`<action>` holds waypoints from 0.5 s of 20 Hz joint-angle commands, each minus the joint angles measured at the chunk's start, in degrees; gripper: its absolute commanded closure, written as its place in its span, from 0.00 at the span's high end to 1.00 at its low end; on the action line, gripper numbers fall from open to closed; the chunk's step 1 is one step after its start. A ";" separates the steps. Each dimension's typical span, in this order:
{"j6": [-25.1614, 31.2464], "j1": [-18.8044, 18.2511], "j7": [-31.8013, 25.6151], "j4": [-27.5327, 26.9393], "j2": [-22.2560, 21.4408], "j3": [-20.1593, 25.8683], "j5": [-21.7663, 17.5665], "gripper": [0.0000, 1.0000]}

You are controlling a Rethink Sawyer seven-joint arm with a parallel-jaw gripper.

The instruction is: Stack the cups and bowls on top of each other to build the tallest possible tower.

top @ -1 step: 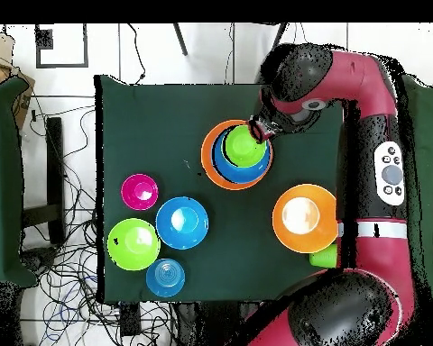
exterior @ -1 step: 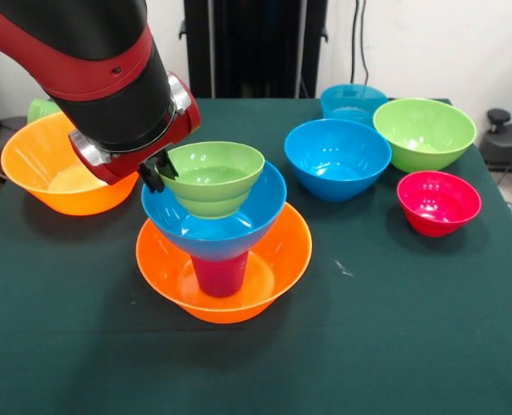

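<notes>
Nearby, the gripper (exterior @ -1 step: pixel 156 170) pinches the tower's (exterior @ -1 step: pixel 221 251) top green bowl (exterior @ -1 step: pixel 213 177); spare bowls (exterior @ -1 step: pixel 338 157) stand apart.

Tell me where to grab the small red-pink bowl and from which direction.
Pinch the rim of the red-pink bowl, coming straight down from above. It sits upright, mouth open, its flared wall thin enough to pinch. Its side away from the lime green bowl looks clearest.

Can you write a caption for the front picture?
Gripper at a green bowl topping the tower.
</notes>
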 commanded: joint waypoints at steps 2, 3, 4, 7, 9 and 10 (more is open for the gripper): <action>-3.13 0.53 -14.41 3.39 0.32 -4.12 -3.15 0.00; -3.04 0.55 -14.40 3.32 0.40 -4.14 -3.17 0.00; -3.02 0.60 -14.30 3.30 0.50 -4.18 -3.18 0.00; -2.65 0.84 -14.28 2.70 0.87 -4.26 -3.33 0.00; -2.12 1.06 -14.45 2.21 1.11 -4.34 -3.56 0.00; -1.97 1.14 -14.49 2.04 1.23 -4.36 -3.59 0.00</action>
